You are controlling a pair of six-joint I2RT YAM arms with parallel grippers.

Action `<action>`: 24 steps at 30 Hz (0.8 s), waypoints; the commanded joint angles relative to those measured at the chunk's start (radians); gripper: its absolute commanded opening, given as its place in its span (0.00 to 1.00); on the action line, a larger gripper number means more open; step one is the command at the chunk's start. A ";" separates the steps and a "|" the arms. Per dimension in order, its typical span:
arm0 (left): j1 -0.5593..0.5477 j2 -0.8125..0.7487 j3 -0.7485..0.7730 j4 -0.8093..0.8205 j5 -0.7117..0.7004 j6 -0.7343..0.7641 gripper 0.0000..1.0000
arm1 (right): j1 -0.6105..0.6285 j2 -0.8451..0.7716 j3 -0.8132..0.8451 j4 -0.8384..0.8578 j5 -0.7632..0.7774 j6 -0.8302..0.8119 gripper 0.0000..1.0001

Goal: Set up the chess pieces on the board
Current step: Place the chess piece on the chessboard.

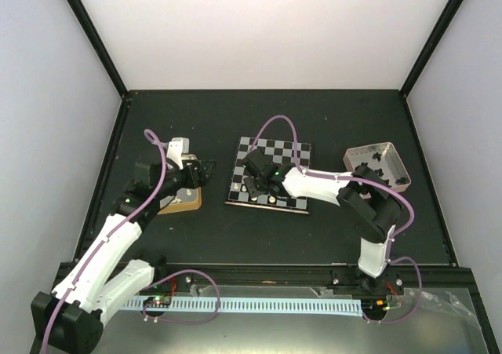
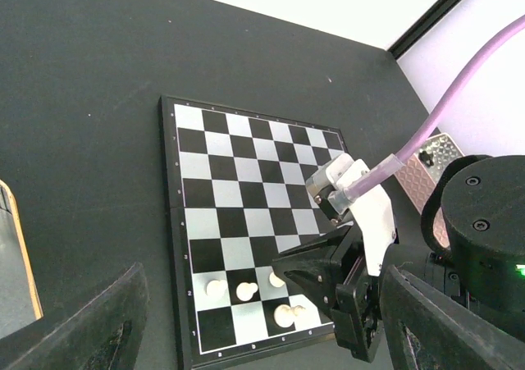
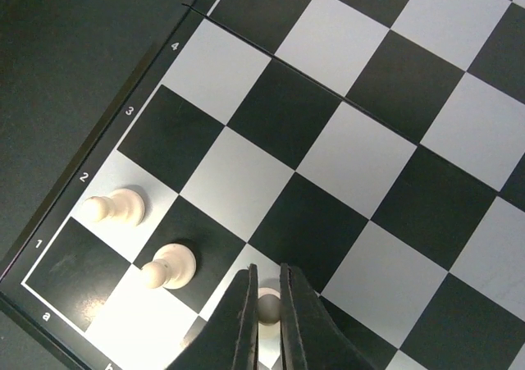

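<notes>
Here, the right end effector [image 3: 267, 273], clenched on an upright white piece [image 3: 267, 306], stands over the board's [image 3: 361, 157] near-left corner beside two pawns [image 3: 168, 265]; the left end effector [image 1: 202, 169] hangs released, well apart.

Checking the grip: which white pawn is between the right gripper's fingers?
The third pawn along the row, at the right wrist view's bottom edge: the right gripper pinches it, while the two pawns beside it stand free.
</notes>
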 commanded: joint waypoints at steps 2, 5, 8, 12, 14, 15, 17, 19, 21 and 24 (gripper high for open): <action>0.008 0.008 -0.006 0.000 -0.012 -0.002 0.79 | 0.007 0.006 0.015 0.001 -0.005 0.004 0.09; 0.008 0.011 -0.005 -0.001 -0.010 -0.001 0.79 | 0.007 0.012 0.021 -0.009 -0.010 0.009 0.10; 0.008 0.012 -0.005 -0.003 -0.010 0.000 0.79 | 0.008 0.012 0.025 -0.019 -0.011 0.019 0.14; 0.008 0.015 -0.005 -0.003 -0.009 0.001 0.79 | 0.007 -0.009 0.034 -0.033 -0.005 0.032 0.20; 0.008 0.017 -0.004 -0.003 -0.009 -0.002 0.79 | 0.006 -0.025 0.045 -0.047 -0.009 0.041 0.23; 0.009 0.017 -0.004 -0.005 -0.010 -0.004 0.79 | 0.007 -0.031 0.054 -0.063 -0.008 0.047 0.24; 0.010 0.019 -0.001 -0.011 -0.018 -0.010 0.79 | 0.006 -0.045 0.068 -0.081 -0.009 0.060 0.25; 0.010 0.024 0.007 -0.031 -0.044 -0.020 0.79 | 0.004 -0.063 0.079 -0.099 -0.007 0.081 0.26; 0.012 0.033 0.016 -0.067 -0.091 -0.036 0.80 | 0.000 -0.083 0.084 -0.117 0.001 0.104 0.28; 0.028 0.068 0.036 -0.140 -0.201 -0.070 0.78 | -0.007 -0.121 0.079 -0.130 0.006 0.135 0.29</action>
